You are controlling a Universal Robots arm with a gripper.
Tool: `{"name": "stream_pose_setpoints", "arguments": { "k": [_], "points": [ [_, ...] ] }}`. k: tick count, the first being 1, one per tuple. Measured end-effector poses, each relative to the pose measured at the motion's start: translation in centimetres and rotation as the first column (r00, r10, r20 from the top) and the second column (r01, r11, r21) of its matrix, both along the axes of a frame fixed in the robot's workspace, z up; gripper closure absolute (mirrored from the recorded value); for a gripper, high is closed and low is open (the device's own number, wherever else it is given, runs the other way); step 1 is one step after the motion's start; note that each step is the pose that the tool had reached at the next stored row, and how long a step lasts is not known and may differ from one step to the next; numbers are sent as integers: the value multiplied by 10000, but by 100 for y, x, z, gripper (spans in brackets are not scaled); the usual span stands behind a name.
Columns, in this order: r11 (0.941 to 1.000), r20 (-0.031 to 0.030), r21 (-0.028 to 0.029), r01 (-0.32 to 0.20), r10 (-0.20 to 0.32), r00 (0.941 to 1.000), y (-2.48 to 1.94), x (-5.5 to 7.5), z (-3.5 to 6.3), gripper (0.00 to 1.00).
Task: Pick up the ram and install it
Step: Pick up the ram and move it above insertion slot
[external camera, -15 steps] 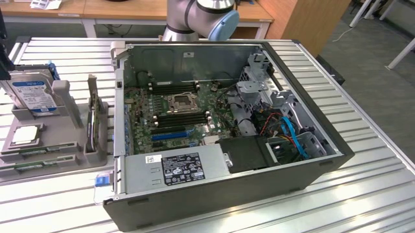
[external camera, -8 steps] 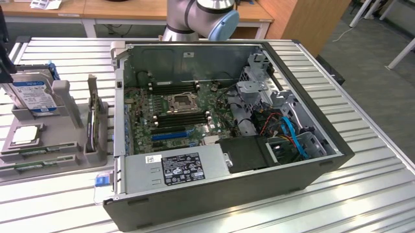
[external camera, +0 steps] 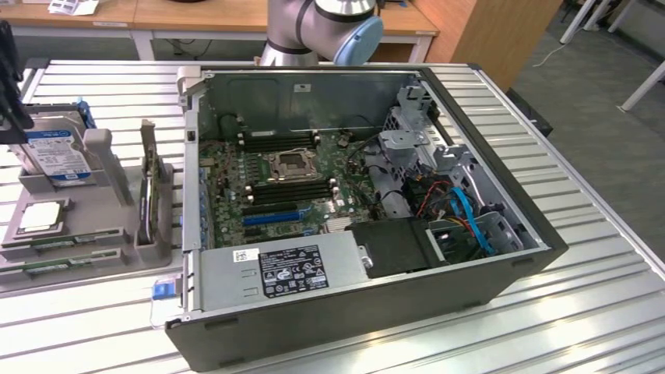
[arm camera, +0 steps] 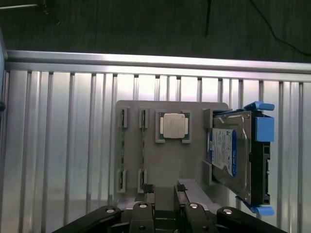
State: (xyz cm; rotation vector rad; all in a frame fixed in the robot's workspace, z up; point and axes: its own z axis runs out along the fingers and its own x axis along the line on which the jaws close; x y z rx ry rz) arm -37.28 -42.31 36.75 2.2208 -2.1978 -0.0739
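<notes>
Mostly ribbed alu table (external camera: 592,226), ram (arm camera: 122,150) in tray (arm camera: 163,167) (desks (external camera: 208,14) behind)

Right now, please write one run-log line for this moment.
pincer: open, empty, over tray | ram: two sticks in tray, not gripped | case: open

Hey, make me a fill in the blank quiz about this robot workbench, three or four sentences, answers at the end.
1. On the gray holder, the square silver processor sits between the ram sticks and the ____.
2. The holder carries ____ ram sticks, both lying in their cradles.
3. The gripper hovers above the holder with its jaws ____, holding nothing.
4. In the exterior view, the holder lies to the ____ of the open computer case.

Missing words: hard drive; two; open; left.
</notes>
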Motion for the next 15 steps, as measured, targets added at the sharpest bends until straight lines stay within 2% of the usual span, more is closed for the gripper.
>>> {"name": "stream_pose_setpoints", "arguments": {
  "k": [15],
  "points": [
    [10000, 0, 1, 0, 0, 10000, 0, 0, -204, 71]
  ]
}}
